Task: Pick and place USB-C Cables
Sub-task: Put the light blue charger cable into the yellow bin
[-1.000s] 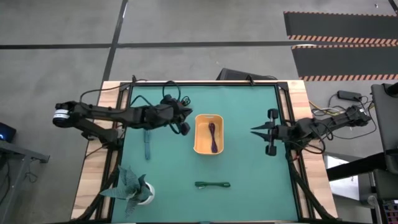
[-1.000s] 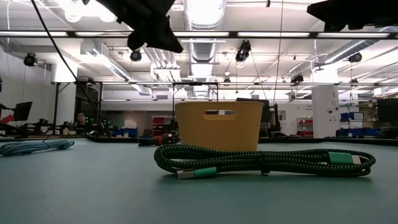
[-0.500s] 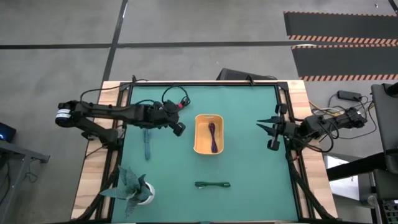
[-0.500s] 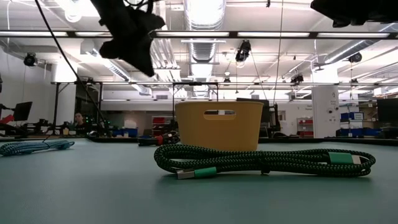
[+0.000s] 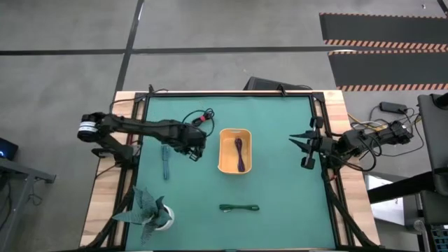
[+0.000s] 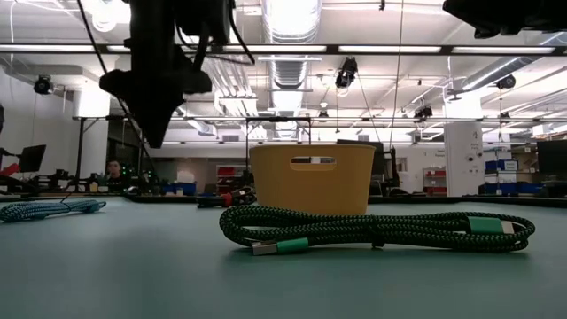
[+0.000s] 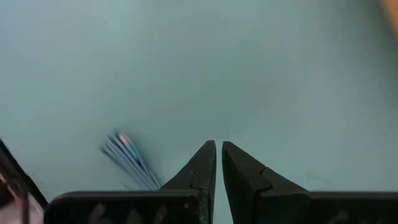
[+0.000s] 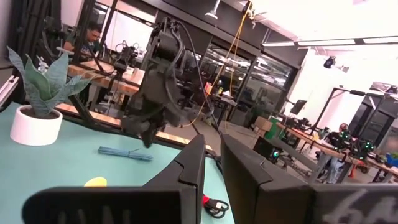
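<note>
The orange tray [image 5: 225, 162] stands mid-table with the purple cable [image 5: 239, 152] lying inside. The light blue cable [image 5: 166, 162] lies left of the tray and shows in the left wrist view [image 7: 130, 163]. Farther back lies the red-and-black cable [image 5: 199, 115]. The dark green cable [image 5: 239, 207] rests near the near edge [image 6: 372, 229]. My left gripper [image 5: 197, 147] hangs shut above the mat between the blue cable and the tray, pointing down [image 7: 219, 146]. My right gripper [image 5: 294, 143] waits shut at the right edge [image 8: 212, 146].
A teal paper plant in a white pot [image 5: 150, 210] stands at the near left corner. Black wires trail along the table's left and right edges. Bare green mat [image 5: 280, 182] lies between the tray and my right gripper.
My left gripper has moved from beside the tray's far left corner toward the table's left and near side and down, tipping to point at the mat. The red-and-black cable it covered now shows whole. My right gripper has drawn back slightly toward the right edge.
</note>
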